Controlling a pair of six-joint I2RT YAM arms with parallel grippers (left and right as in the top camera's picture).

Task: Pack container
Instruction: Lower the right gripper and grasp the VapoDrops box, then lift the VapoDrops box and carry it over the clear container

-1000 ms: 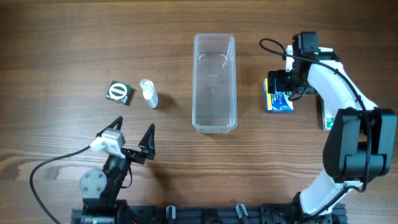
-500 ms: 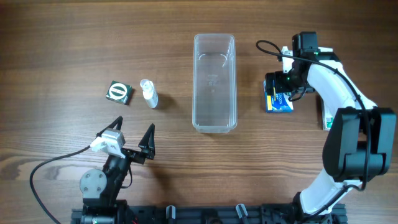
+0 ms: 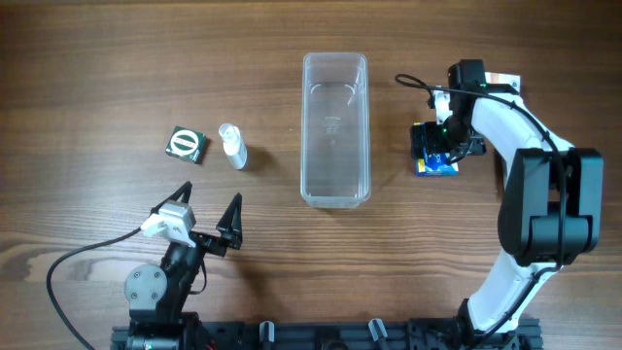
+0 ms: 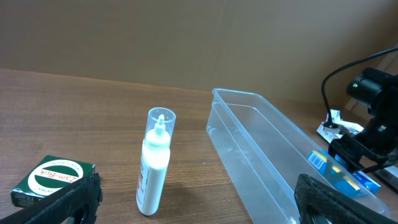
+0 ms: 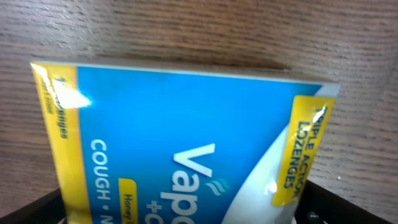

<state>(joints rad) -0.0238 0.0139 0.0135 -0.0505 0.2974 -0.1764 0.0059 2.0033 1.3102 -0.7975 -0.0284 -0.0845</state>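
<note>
As the overhead view lays the wooden table (image 3: pixel 117 58) out flat, we list the container (image 3: pixel 336 129) at its middle: clear, long and narrow, standing upright with nothing inside. To its left we note a white bottle (image 3: pixel 232 146) standing upright and, just beyond it, a small green box (image 3: pixel 186 144), both apart from the tub. The left gripper (image 3: pixel 209 194) sits near the table's front edge, its jaws spread wide and holding nothing. To the container's right we enter a blue and yellow lozenge box (image 3: pixel 439 166) flat on the wood, with the right gripper (image 3: pixel 434 146) directly over it. Its wrist camera is filled by the box's printed face (image 5: pixel 180 143). We cannot tell whether the jaws grip it.
</note>
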